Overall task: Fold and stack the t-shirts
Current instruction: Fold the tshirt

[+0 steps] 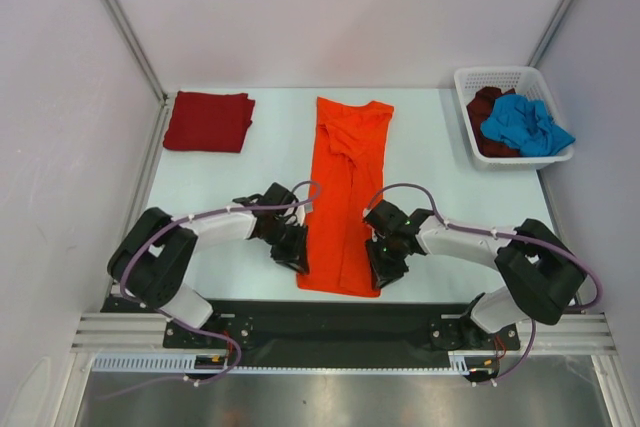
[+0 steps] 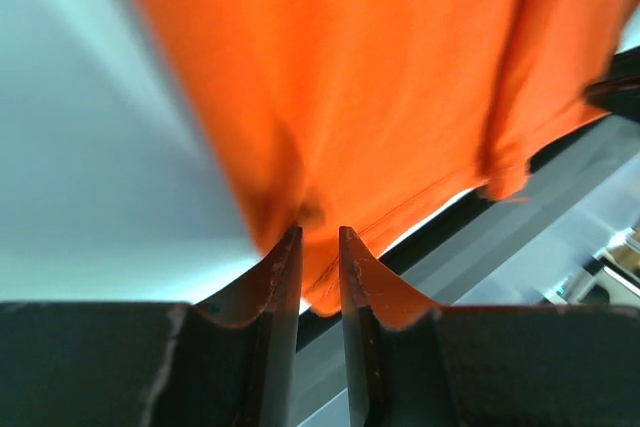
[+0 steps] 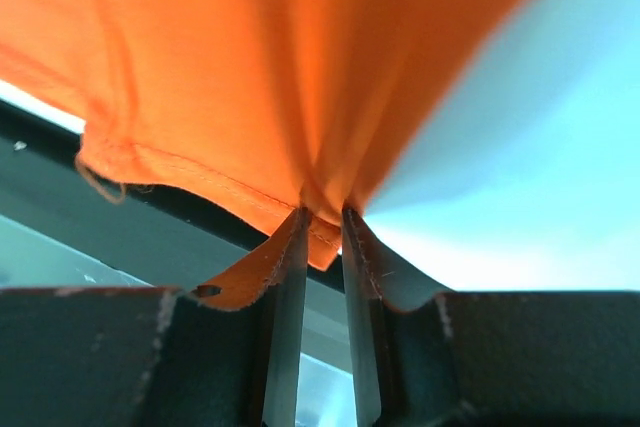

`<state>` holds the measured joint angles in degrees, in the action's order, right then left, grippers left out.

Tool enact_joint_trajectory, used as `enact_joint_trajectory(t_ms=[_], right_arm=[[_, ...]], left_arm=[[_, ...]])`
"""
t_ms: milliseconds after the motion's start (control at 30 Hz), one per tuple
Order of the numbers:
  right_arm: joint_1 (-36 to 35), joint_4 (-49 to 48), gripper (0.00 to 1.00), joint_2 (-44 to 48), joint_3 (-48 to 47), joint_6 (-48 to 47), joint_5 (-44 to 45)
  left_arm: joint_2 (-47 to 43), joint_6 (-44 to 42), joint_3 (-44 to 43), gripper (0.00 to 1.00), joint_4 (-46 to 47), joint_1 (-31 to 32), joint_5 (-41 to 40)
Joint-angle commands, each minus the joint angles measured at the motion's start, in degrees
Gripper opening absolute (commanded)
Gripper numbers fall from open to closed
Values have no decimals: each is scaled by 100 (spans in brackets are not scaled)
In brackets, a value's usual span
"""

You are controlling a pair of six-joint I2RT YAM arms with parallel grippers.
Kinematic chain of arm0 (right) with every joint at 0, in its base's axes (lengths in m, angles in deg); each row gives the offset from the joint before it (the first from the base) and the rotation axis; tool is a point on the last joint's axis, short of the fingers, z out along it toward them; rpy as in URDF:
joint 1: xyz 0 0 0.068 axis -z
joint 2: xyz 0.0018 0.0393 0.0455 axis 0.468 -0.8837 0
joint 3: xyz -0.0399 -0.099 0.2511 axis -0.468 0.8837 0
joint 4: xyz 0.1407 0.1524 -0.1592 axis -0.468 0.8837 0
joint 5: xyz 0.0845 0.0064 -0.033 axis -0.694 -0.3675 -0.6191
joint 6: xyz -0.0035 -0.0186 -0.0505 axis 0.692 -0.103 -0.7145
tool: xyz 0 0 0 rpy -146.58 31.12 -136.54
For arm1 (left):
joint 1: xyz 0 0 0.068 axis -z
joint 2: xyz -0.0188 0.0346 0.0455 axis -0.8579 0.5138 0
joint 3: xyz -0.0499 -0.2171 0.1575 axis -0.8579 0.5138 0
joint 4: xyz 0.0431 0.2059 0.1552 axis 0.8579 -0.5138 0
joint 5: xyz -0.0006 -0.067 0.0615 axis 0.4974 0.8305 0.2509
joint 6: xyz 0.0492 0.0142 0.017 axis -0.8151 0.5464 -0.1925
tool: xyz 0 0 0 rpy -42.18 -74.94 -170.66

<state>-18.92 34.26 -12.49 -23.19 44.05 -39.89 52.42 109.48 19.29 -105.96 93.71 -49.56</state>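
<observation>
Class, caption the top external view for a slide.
Left fingers and right fingers are at the near corners of the orange t-shirt; folded red shirt far left, basket far right.

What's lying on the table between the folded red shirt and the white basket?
The long orange t-shirt lies between them, with bare table on each side; the top view shows it.

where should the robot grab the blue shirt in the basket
Pinch a raised crease on the blue shirt from straight above. It lies crumpled on top of the dark maroon shirt inside the white basket. The basket walls would likely block a side approach, and the bunched folds stand up enough for the fingers to close on.
</observation>
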Motion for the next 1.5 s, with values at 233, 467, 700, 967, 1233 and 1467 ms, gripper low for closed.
enact_joint_trajectory(t_ms=[233,467,700,967,1233,1467], right_arm=[[-133,827,30,537,-393,634,597],[-142,757,42,741,-305,985,457],[-169,669,48,680,-314,1354,316],[-327,801,44,372,-410,1469,421],[-336,555,44,187,-208,1478,369],[-327,405,44,143,-103,1487,360]], left_arm=[[-1037,511,-408,33,-1065,96,-761],[-1178,1127,-179,38,-1056,202,-1051],[-1003,1488,-249,37,-1390,298,-1623],[-519,1559,-408,33,-1346,483,-1518],[-544,1690,-522,36,-1407,492,-1552],[-660,2050,-522,45,-1434,492,-1280]])
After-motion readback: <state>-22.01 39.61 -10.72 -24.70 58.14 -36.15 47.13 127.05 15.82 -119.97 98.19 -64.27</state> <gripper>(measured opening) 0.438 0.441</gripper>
